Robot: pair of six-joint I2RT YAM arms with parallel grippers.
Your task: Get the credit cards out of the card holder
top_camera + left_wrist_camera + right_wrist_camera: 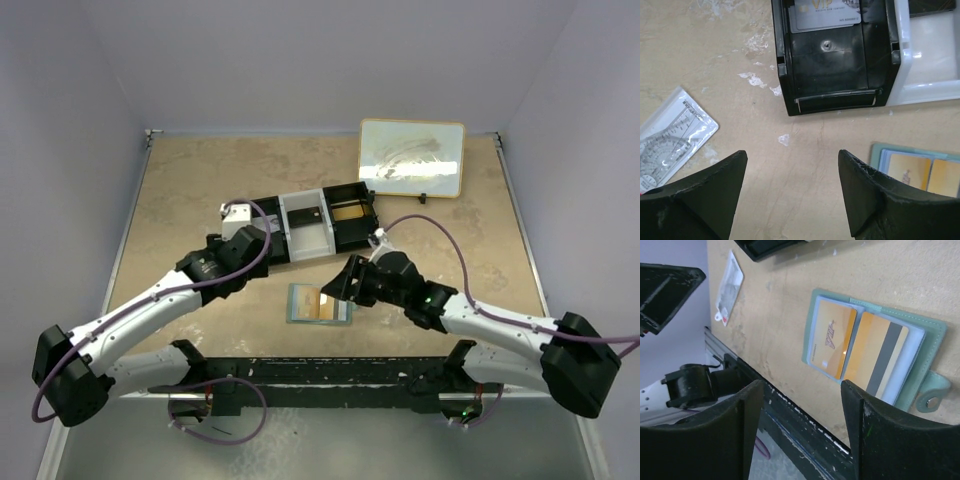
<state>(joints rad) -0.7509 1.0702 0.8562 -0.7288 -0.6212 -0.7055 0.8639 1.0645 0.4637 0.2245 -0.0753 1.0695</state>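
Top external view has the three-compartment tray (pixel 305 230) lying mid-table, and the card holder (pixel 320 303) open flat just on the near side of it, apart from it. The right wrist view looks straight at the holder. Its clear inner sleeves hold both credit cards (pixel 832 342), one orange face printed "VIP" and beside it an orange back with a dark stripe (pixel 880 360). The snap tab (pixel 932 390) sticks out from one edge. In the tray, the left black compartment holds a grey "VIP" card (pixel 825 15), cut off by the top of the left wrist frame. The white middle compartment holds something flat and dark. The right black compartment holds something flat and tan (pixel 348 212), too small to make out. The left gripper (pixel 792 155) hangs over bare table on the near side of the tray's left black end, jaws spread wide with nothing between them. The right gripper (pixel 801 385) sits at the tray's near right corner, just beside the holder, jaws also apart and gripping nothing. A clear packet (pixel 670 135) with printed scales lies to the left of the tray. From above, the left arm (pixel 160 300) hides it. Beyond the tray's right end stands a tan-framed pale board (pixel 412 158).
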